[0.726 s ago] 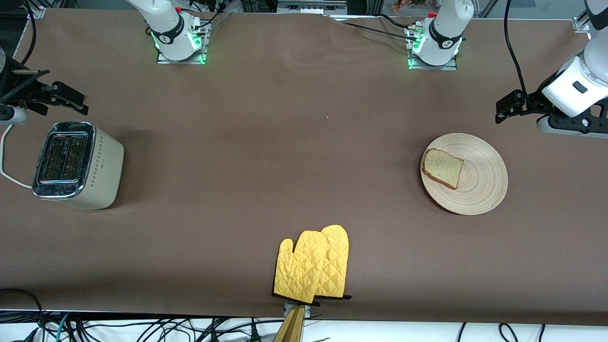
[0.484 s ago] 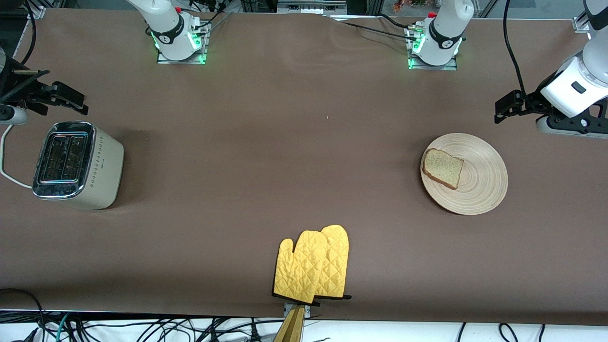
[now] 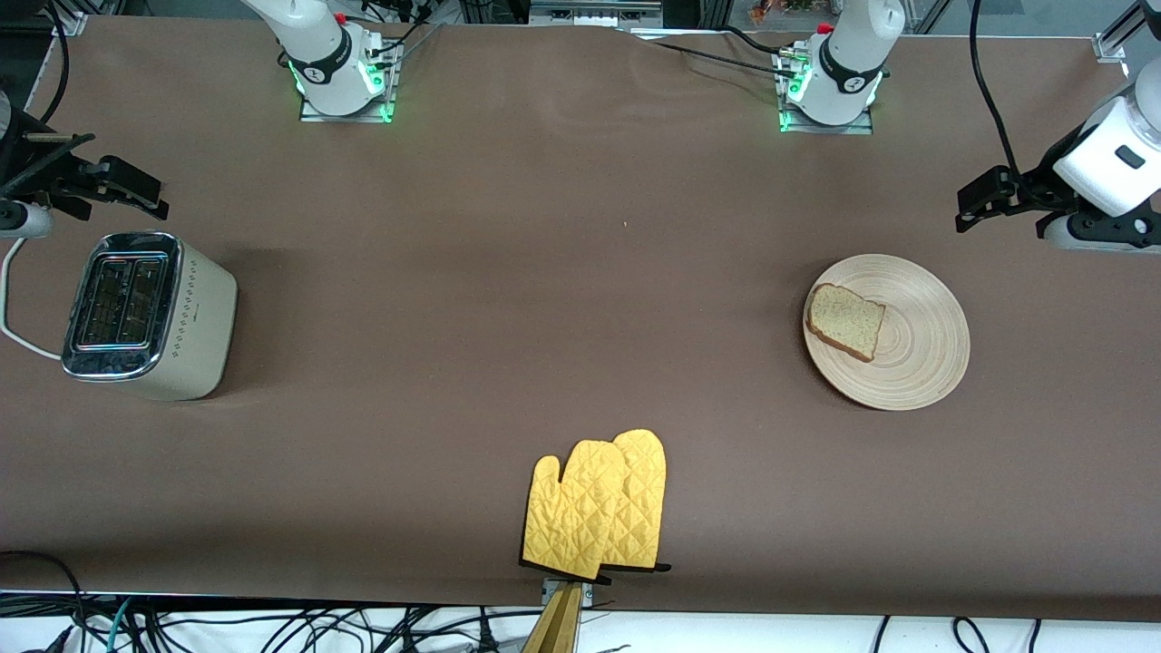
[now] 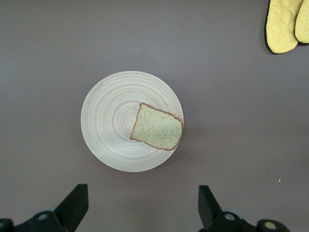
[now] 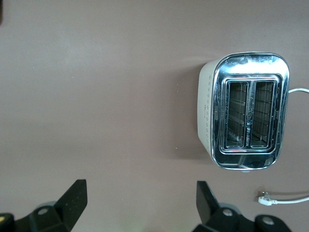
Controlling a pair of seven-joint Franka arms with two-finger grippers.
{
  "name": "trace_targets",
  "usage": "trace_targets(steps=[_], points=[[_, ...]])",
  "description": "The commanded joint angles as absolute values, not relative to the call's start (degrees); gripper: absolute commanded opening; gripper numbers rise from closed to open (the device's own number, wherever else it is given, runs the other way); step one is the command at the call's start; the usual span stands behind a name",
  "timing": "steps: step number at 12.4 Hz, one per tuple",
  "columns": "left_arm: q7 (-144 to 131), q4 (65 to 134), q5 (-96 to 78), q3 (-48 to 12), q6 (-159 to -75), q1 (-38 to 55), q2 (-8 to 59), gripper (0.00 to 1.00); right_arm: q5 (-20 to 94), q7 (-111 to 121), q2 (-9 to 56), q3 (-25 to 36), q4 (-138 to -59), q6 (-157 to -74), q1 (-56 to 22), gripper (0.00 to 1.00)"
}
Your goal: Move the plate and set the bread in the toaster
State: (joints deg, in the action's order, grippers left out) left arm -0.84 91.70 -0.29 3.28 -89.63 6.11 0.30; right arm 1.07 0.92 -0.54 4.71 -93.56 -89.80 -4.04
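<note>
The round beige plate (image 3: pixel 921 354) lies on the brown table toward the left arm's end, with the slice of bread (image 3: pixel 845 320) on the part of it toward the toaster. The cream toaster (image 3: pixel 145 313) with chrome top stands at the right arm's end, both slots empty. My left gripper (image 3: pixel 975 201) hangs open over bare table beside the plate; its wrist view shows the plate (image 4: pixel 108 121) and bread (image 4: pixel 157 133) past the open gripper (image 4: pixel 140 208). My right gripper (image 3: pixel 131 189) hangs open and empty over the table beside the toaster (image 5: pixel 248 111), as its wrist view (image 5: pixel 140 205) shows.
A pair of yellow oven mitts (image 3: pixel 599 512) lies at the table's front edge, midway between toaster and plate; it also shows in the left wrist view (image 4: pixel 287 24). The toaster's white cord (image 3: pixel 14 308) runs off toward the table's end.
My left gripper has shifted slightly away from the plate, toward the left arm's end of the table. The right arm, plate, bread and toaster have not moved.
</note>
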Motion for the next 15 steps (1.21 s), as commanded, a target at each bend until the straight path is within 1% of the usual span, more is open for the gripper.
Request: trace_targets(steps=[1,6,15], points=[[-0.70,86.76,0.53,3.43,-87.89,4.67,1.67,1.00,0.79,1.49,-0.88,4.57,-93.34,-89.91,-3.78,1.00],[-1.41,86.31,0.53,3.08,-88.07,4.48,2.81,1.00,0.88,1.49,-0.88,4.57,-93.34,-89.91,-3.78,1.00],[-1.14,86.31,0.70,3.16,-87.98,4.31,2.64,1.00,0.88,1.49,-0.88,4.40,-93.34,-89.65,-3.78,1.00]])
